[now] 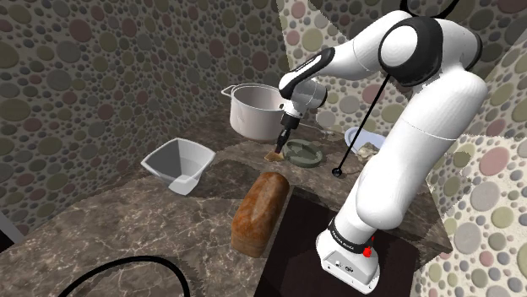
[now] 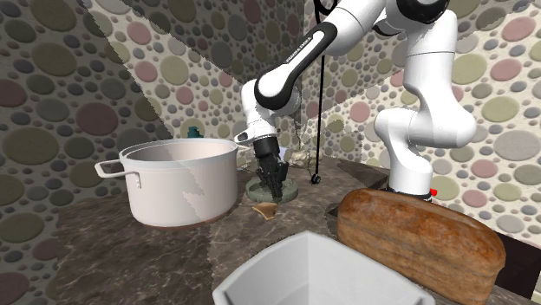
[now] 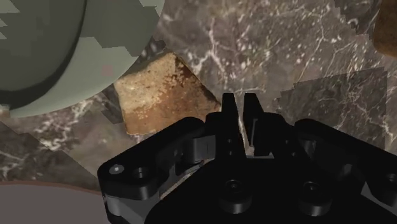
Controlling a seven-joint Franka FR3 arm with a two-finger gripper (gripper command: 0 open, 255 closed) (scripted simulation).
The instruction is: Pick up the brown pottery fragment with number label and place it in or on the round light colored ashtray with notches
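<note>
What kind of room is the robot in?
Probably a kitchen. A big white cooking pot with handles and a brown loaf of bread sit on a dark, marble-looking counter, the sort of things you find where food gets made.

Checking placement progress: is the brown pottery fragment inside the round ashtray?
No, the pottery fragment lies on the marble counter beside the ashtray.

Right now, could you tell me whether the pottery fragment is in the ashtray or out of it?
Out: the brown fragment lies on the marble counter beside the ashtray.
</note>
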